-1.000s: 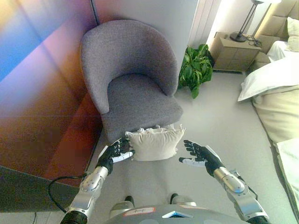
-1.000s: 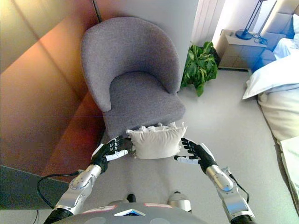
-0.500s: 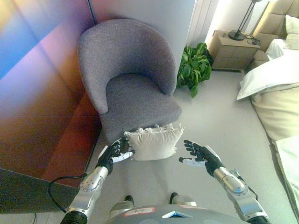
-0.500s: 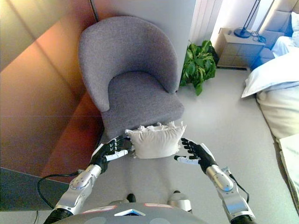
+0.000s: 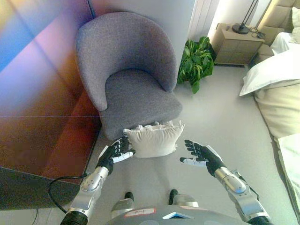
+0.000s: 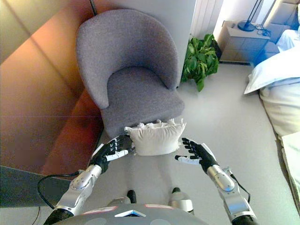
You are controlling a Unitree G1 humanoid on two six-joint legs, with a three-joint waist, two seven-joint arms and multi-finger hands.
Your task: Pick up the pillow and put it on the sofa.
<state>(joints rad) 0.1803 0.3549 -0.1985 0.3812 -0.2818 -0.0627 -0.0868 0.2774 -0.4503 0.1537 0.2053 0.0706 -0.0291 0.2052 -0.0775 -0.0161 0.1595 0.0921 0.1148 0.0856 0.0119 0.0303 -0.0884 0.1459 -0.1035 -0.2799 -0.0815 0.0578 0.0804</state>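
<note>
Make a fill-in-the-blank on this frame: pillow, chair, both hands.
1. The cream pillow rests against the front of the grey ____.
2. The left hand is at the pillow's ____ edge.
3. The right hand has its fingers ____.
4. The green ____ stands beside the armchair.

Missing words: armchair; left; open; plant

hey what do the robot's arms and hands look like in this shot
Both arms are silver-grey metal, built of rounded, shiny segments that narrow toward the wrist. The left hand and right hand are dark, nearly black, each with fingers and a thumb. Some fingers carry white tips or covers, clearest on the lowest finger of each hand. No markings are readable on either arm.
</note>
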